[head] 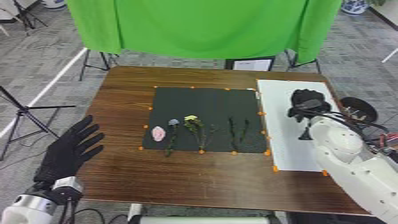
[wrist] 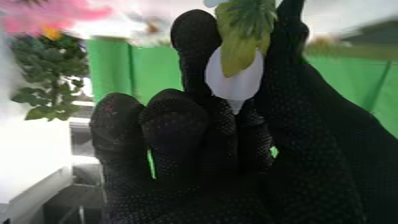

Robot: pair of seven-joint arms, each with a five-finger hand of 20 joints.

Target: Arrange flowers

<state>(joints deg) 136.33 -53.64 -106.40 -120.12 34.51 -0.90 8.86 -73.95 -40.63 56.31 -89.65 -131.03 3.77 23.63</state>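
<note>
Left hand: black glove point(head: 69, 152), at the table's left side, fingers straight and fanned slightly apart, palm side not clear.
Table: brown wood point(head: 124, 175), ran beneath the work area.
Dark mat: black rectangle point(head: 200, 97), lay mid-table, orange markers around its edges.
Pink flower: point(head: 158, 133), lay at the mat's left side, well apart from both hands.
Pale blue flower: point(head: 173, 122), lay just right of the pink one, stem toward the near edge.
Yellow flower: point(head: 190, 118), next along, leafy stem also toward the near edge.
Dark stems: pair point(head: 234, 131), lay side by side on the mat's right half.
White board: point(head: 282, 115), was right of the mat, under the right arm.
Dark object: small point(head: 306, 135), just nearer than the right hand – type unclear.
Right hand: point(head: 309, 101), above the board, pinching a white bud-shaped piece point(wrist: 233, 82) between thumb and finger – narrow end toward the palm, yellow-green leaf point(wrist: 240, 52) against it.
Leafy pink bloom: point(wrist: 53, 20), wrist view, beside the hand, apart from its fingers.
</note>
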